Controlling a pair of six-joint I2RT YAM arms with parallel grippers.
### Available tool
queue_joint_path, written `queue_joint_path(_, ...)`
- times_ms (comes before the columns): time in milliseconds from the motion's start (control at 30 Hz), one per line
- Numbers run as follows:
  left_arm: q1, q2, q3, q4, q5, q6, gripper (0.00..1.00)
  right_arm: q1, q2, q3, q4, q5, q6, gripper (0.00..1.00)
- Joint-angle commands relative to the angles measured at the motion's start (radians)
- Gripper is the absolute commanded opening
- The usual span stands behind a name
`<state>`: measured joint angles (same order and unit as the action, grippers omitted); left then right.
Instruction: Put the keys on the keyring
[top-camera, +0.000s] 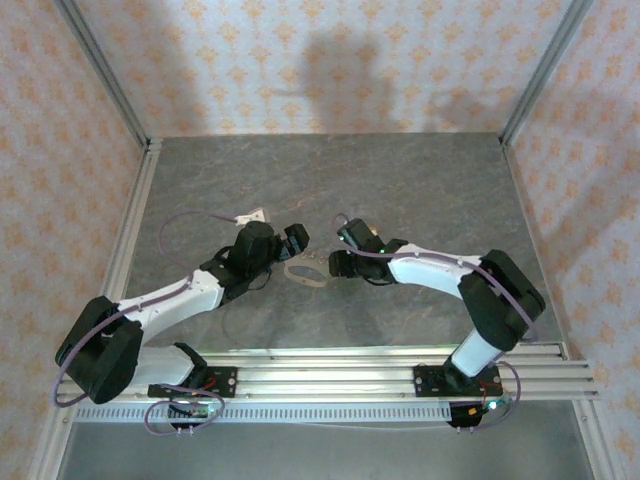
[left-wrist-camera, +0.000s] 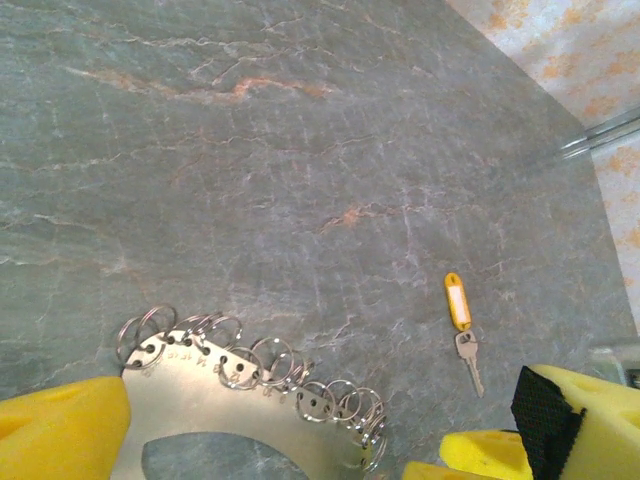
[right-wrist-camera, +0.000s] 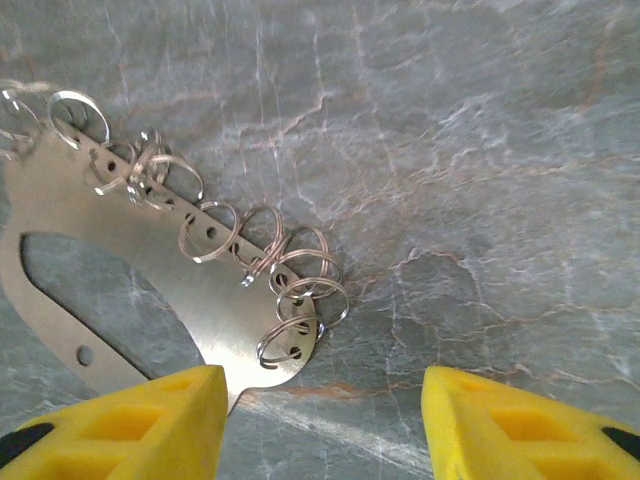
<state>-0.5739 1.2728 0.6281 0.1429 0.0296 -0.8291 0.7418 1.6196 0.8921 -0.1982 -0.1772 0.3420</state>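
Meanwhile, left gripper (left-wrist-camera: 290, 445) and right gripper (right-wrist-camera: 325, 400) hover, fingers spread and empty; the light, stiff, slippery key (left-wrist-camera: 468, 358), three o'clock of the ring plate (left-wrist-camera: 240, 410), wants pinching by its bow.

Grey veined worktop (left-wrist-camera: 300, 150), and there's a flat silvery metal plate edged with wire rings (left-wrist-camera: 215, 395) right before the left end effector (left-wrist-camera: 300, 445); small yellow-tagged key (left-wrist-camera: 460, 320) further ahead, to its right.
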Motion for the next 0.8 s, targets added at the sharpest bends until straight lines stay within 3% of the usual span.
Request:
queue_joint_path(0, 0.004, -0.027, -0.017, -0.035, -0.003, 0.005, 1.00, 0.007, 0.028, 0.004, 0.060, -0.043, -0.071, 0.54)
queue_joint_path(767, 0.003, -0.026, -0.027, -0.023, -0.007, 0.006, 1.00, -0.004, 0.123, 0.048, 0.137, -0.125, -0.081, 0.51)
